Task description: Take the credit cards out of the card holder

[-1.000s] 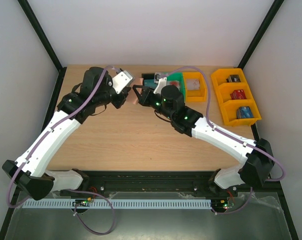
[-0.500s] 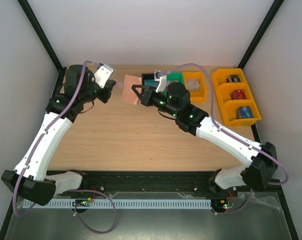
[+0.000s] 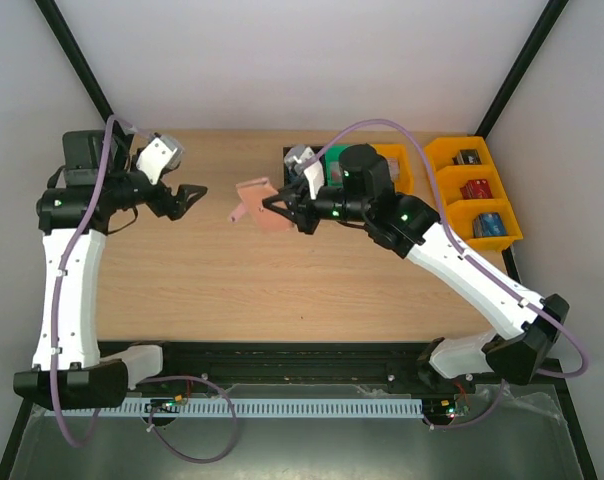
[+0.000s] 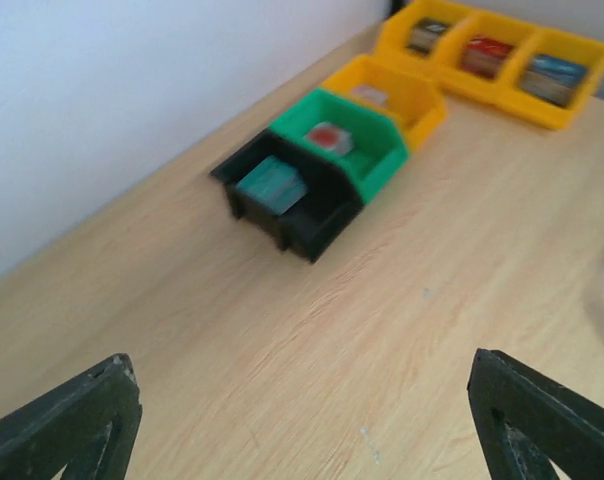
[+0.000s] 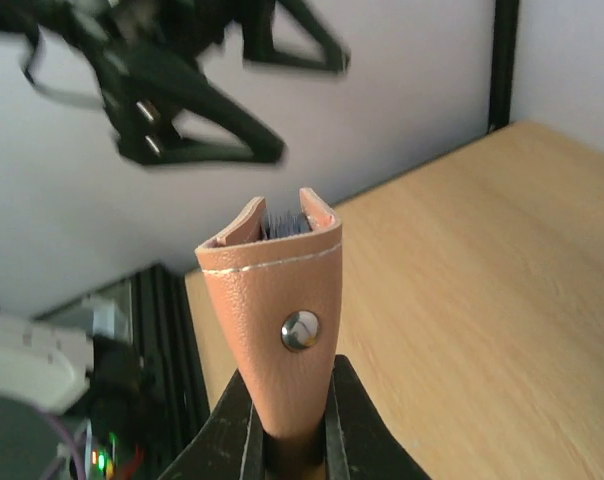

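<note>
My right gripper [image 3: 282, 212] is shut on the lower end of the pinkish-tan card holder [image 3: 255, 200], which it holds above the table's middle back. In the right wrist view the card holder [image 5: 277, 300] stands upright between the fingers [image 5: 227, 440], snap stud facing the camera. Dark edges show in its open top; I cannot tell whether they are credit cards. My left gripper [image 3: 187, 195] hangs open and empty to the left, apart from the holder, over bare wood [image 4: 302, 440]. A teal card-like rectangle [image 4: 272, 183] lies in the black bin [image 4: 244, 205].
Behind the right arm stand a green bin [image 4: 382, 165] with a reddish flat piece [image 4: 327, 138], a yellow bin [image 4: 422, 110] and a yellow three-part bin [image 3: 434, 195] holding blocks at the back right. Black frame posts stand at both back corners.
My left gripper has pulled away from the holder to the left and opened; nothing shows in it. The right gripper has turned the holder and tilted it.
</note>
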`<state>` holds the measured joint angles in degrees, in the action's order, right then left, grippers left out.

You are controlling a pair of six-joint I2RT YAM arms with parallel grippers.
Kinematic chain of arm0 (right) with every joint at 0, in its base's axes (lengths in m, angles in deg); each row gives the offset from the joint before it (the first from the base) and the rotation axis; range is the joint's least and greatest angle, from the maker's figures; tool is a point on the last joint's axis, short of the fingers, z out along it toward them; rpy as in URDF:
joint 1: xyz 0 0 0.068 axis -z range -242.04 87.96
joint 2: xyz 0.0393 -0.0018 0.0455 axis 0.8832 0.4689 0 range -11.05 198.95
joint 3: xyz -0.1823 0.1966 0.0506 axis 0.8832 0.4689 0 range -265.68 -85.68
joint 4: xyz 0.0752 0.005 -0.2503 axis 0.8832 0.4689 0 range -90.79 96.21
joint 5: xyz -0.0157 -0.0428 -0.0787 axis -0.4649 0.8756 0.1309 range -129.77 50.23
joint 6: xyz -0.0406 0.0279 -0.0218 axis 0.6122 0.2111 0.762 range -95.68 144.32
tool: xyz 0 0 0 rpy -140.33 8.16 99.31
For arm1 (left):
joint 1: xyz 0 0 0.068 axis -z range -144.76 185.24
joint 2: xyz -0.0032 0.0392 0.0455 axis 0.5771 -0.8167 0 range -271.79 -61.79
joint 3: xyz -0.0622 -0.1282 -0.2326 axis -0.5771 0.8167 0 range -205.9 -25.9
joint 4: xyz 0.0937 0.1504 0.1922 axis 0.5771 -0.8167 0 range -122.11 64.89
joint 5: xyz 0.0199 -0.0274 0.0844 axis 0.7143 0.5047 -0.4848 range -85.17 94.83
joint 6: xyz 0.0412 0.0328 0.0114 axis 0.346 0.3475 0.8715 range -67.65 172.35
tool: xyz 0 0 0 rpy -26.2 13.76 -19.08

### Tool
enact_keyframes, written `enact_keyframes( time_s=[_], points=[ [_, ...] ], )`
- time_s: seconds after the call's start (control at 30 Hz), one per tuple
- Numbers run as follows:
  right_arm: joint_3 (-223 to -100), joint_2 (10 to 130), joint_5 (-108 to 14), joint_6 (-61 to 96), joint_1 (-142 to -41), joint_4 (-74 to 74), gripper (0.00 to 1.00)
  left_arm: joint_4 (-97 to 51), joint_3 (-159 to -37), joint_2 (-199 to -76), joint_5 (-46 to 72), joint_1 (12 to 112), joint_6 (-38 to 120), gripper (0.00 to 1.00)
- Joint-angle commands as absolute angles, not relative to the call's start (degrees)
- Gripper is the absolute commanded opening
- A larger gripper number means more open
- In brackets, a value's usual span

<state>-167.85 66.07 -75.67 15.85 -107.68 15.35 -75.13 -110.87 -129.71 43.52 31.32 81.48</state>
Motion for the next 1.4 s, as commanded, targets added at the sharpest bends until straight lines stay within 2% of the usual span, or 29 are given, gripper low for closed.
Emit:
enact_keyframes(
  time_s=[0.0, 0.07, 0.17, 0.23, 0.37, 0.43, 0.47, 0.6, 0.67, 0.77, 0.9, 0.93, 0.97, 1.03, 1.1, 1.13, 1.17, 1.27, 1.37],
  points=[
    [-169.93, 67.22, -80.94, 29.69, -107.69, 28.45, 0.02, -93.73, -119.14, -130.12, 58.04, 32.21, 99.95, 0.91],
    [-170.16, 67.61, -81.76, 32.24, -107.87, 31.04, 0.02, -95.77, -120.67, -130.66, 59.09, 35.78, 101.62, 0.93],
    [-171.07, 68.55, -82.94, 35.13, -108.92, 34.02, 0.02, -93.51, -120.22, -131.76, 51.87, 49.36, 96.63, 0.97],
    [-171.65, 68.95, -84.01, 36.59, -109.79, 34.98, 0.01, -93.95, -120.33, -133.45, 49.35, 54.89, 96.06, 0.99],
    [-172.16, 69.03, -87.56, 39.3, -111.66, 36.17, 0.02, -90.65, -118.69, -135.45, 42.17, 58.27, 94.62, 0.99],
    [-172.4, 69.12, -88.41, 40.25, -112.18, 36.53, 0.02, -90.31, -117.97, -136.21, 40.57, 59.74, 94.73, 0.94],
    [-172.61, 69.1, -88.53, 40.57, -112.29, 36.71, 0.02, -90.65, -117.82, -136.49, 40.32, 60.72, 95.25, 0.89],
    [-173.38, 68.66, -88.33, 41.86, -112.36, 37.36, 0.02, -92.54, -117.75, -136.65, 40.9, 62.22, 97.63, 0.31],
    [-173.62, 67.86, -87.9, 41.88, -112.36, 36.75, 0.02, -93.54, -117.94, -136.31, 41.66, 62.23, 98.38, 0.14],
    [-173.09, 66.16, -85.64, 40.05, -112.36, 33.45, 0.02, -96.44, -118.25, -135.62, 44.37, 62.21, 100.98, 0.03],
    [-171.27, 63.52, -82.87, 38.26, -112.3, 28.06, 0.02, -96.06, -119.01, -134.54, 46.73, 61.78, 99.88, 0.02],
    [-170.4, 62.64, -81.48, 37.27, -112.24, 26.15, 0.05, -94.35, -119.41, -134.11, 46.95, 61.34, 97.69, 0.02],
    [-169.31, 61.75, -80.12, 36.37, -112.18, 24.18, 0.16, -91.96, -120.01, -133.72, 46.54, 60.51, 94.61, 0.02],
    [-166.42, 59.44, -76.91, 33.71, -111.74, 18.69, 0.52, -86.44, -121.91, -132.82, 43.29, 58.29, 87.07, 0.02],
    [-162.97, 57.04, -75.54, 29.52, -109.88, 11.63, 0.84, -81.96, -125.55, -132.03, 37.11, 55.96, 80.28, 0.02],
    [-161.61, 56.38, -75.54, 27.29, -108.98, 8.52, 0.96, -80.05, -127.75, -131.49, 33.37, 54.83, 77.84, 0.02],
    [-160.78, 55.95, -75.62, 25.02, -108.25, 5.59, 0.99, -78.69, -130.16, -130.93, 29.69, 54.13, 75.92, 0.02],
    [-160.82, 55.02, -75.54, 20.71, -107.65, -1.16, 0.99, -78.95, -139.01, -130.37, 21.46, 53.93, 73.02, 0.02],
    [-161.78, 54.6, -76.73, 16.91, -107.6, -7.17, 0.99, -74.91, -137.03, -124.22, 20.94, 53.85, 69.61, 0.02]
  ],
)
